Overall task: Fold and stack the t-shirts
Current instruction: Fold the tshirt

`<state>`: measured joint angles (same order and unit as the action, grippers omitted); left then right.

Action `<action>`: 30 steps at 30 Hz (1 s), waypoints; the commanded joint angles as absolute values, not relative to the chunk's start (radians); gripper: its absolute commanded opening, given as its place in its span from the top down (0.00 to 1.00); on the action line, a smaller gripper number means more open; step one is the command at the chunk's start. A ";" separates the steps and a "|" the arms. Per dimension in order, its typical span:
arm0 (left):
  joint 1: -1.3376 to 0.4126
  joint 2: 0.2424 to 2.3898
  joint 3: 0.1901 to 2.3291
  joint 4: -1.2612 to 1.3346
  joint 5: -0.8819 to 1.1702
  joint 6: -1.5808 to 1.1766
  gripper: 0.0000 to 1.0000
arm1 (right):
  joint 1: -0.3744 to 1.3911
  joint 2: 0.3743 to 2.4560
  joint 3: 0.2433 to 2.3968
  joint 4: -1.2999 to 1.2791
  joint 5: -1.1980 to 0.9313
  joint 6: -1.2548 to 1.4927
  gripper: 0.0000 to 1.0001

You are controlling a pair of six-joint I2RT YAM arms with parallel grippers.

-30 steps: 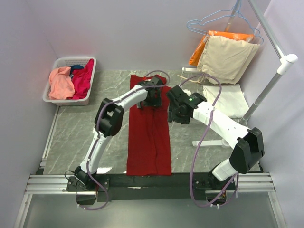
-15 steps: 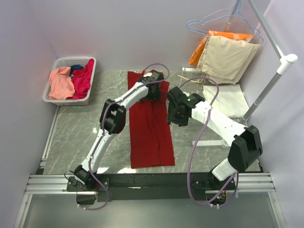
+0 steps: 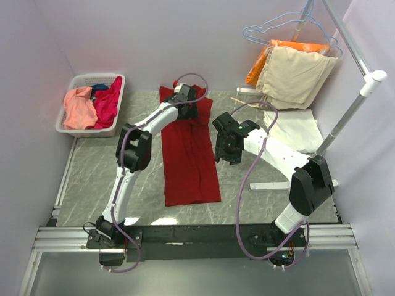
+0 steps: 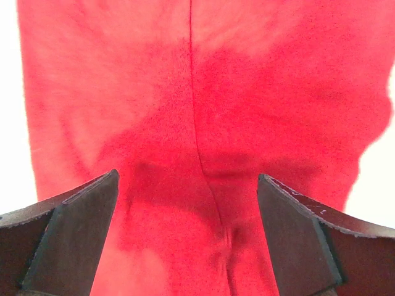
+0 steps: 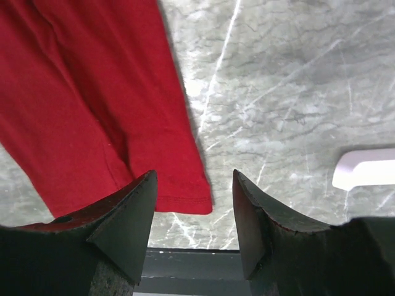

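Note:
A dark red t-shirt (image 3: 190, 154), folded into a long strip, lies on the marble table and runs from the back wall toward me. My left gripper (image 3: 187, 106) is over its far end. In the left wrist view (image 4: 187, 176) the jaws are wide open with red cloth (image 4: 203, 92) filling the gap below. My right gripper (image 3: 226, 148) is open and empty just right of the shirt's edge. In the right wrist view (image 5: 194, 176) it hangs over bare marble, with the shirt's hem corner (image 5: 185, 200) beside its left finger. A folded cream-white t-shirt (image 3: 296, 129) lies at the right.
A white basket (image 3: 69, 89) at the back left holds salmon-pink (image 3: 79, 106), magenta (image 3: 108, 102) and blue (image 3: 99, 90) shirts. Beige (image 3: 295, 74) and orange (image 3: 259, 65) garments hang on wire hangers at the back right. A white rack pole (image 3: 353, 110) and its foot (image 3: 271, 185) stand at the right.
The red shirt has slid away from the near edge toward the back wall, along with my left gripper. My right gripper has shifted slightly left and lower.

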<state>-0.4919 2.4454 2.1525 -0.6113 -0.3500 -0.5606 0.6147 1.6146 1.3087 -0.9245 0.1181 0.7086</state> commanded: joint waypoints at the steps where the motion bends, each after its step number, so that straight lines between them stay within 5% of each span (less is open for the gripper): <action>1: -0.499 2.197 2.139 -0.622 -0.391 -0.506 0.00 | 0.607 1.606 1.302 -0.861 0.086 0.680 0.41; 5: -0.499 2.041 1.952 -0.747 -0.374 -0.561 0.01 | 0.606 1.594 1.217 -0.836 0.055 0.632 0.40; 12: -0.534 1.594 1.184 -0.664 -0.172 -0.732 0.02 | 0.604 1.458 1.065 -0.758 0.017 0.627 0.40; 15: -0.548 1.386 1.013 -0.615 -0.075 -0.802 0.04 | 0.601 1.415 1.009 -0.720 0.003 0.643 0.40; 19: -0.561 1.194 0.902 -0.612 -0.055 -0.860 0.11 | 0.600 1.388 0.937 -0.669 -0.047 0.653 0.40; 30: -0.627 1.184 0.706 -0.652 0.023 -0.972 0.43 | 0.601 1.391 0.865 -0.594 -0.077 0.661 0.48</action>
